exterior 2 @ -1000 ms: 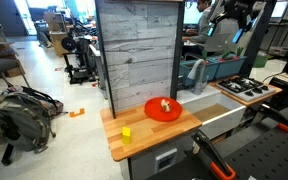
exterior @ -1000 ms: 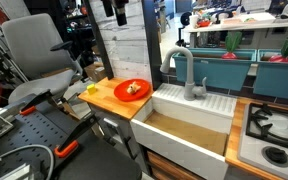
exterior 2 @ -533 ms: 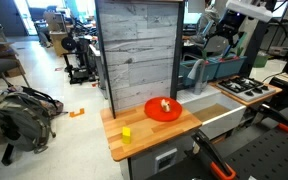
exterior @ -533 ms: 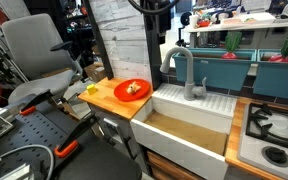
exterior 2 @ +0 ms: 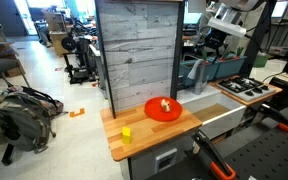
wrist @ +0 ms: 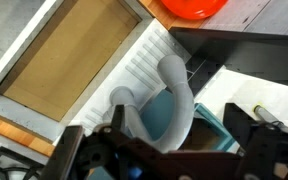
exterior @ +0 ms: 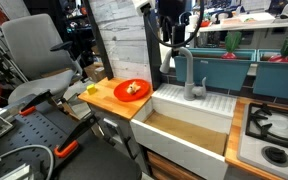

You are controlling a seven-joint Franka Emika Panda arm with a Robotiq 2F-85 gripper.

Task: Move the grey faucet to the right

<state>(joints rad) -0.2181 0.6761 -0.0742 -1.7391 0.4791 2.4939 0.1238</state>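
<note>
The grey faucet (exterior: 185,68) stands at the back of the white sink (exterior: 212,104), its arched spout pointing towards the left of an exterior view. My gripper (exterior: 174,30) hangs open just above the top of the arch, not touching it. In the wrist view the faucet (wrist: 176,92) curves from its round base up between my two dark fingers (wrist: 68,156), which stand wide apart on either side. The gripper (wrist: 159,150) holds nothing. In an exterior view the gripper (exterior 2: 217,42) is above the sink, and the faucet is visible beside the panel.
A red plate (exterior: 132,89) with food sits on the wooden counter, with a small yellow object (exterior 2: 126,133) beside it. A grey wood panel (exterior 2: 139,50) rises behind the counter. A stove (exterior: 274,130) adjoins the sink. Teal planters (exterior: 234,68) stand behind the faucet.
The arm has come down from the top of the exterior view and moved over the faucet. The faucet has not moved.
</note>
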